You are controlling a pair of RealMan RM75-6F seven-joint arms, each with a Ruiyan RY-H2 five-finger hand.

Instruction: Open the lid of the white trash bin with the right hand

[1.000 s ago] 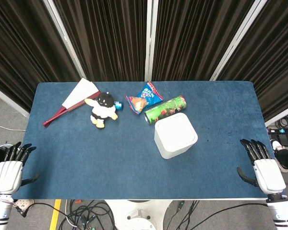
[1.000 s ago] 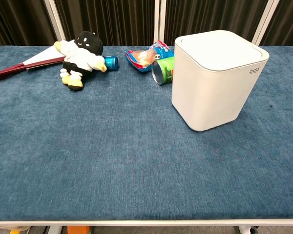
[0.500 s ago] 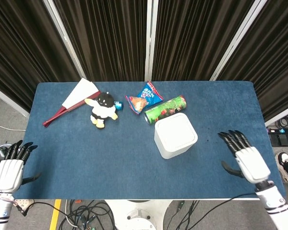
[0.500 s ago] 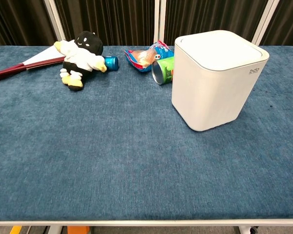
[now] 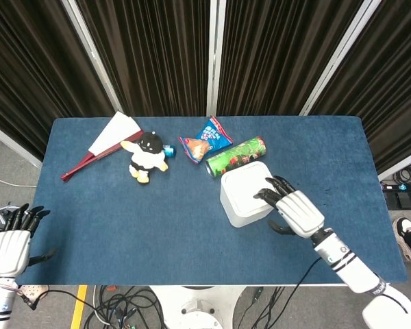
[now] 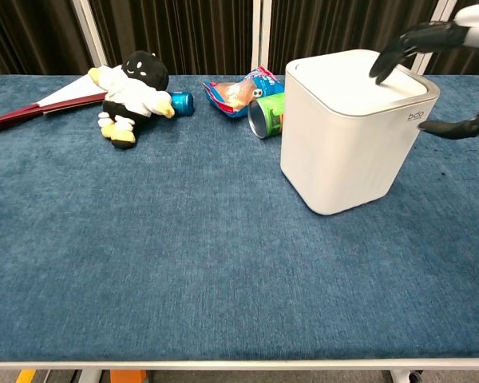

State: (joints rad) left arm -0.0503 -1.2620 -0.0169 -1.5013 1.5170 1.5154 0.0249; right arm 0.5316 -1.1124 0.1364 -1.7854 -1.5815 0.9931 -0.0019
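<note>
We see the white trash bin [image 5: 250,193] standing upright on the blue counter [image 5: 123,219] with its lid [image 6: 355,80] closed, just in front of the green can [image 5: 236,155] that lies on its side. Our right hand [image 5: 294,209] reaches over the bin's right edge, its fingers [image 6: 399,48] apart and curving down above the lid, holding nothing. Our left hand [image 5: 12,243] rests well to the left of the bin at the counter's edge, fingers spread and empty.

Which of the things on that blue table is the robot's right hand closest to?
The white trash bin. The right hand has its fingers spread over the bin's lid, while the green can, snack bag and plush toy lie farther back.
</note>
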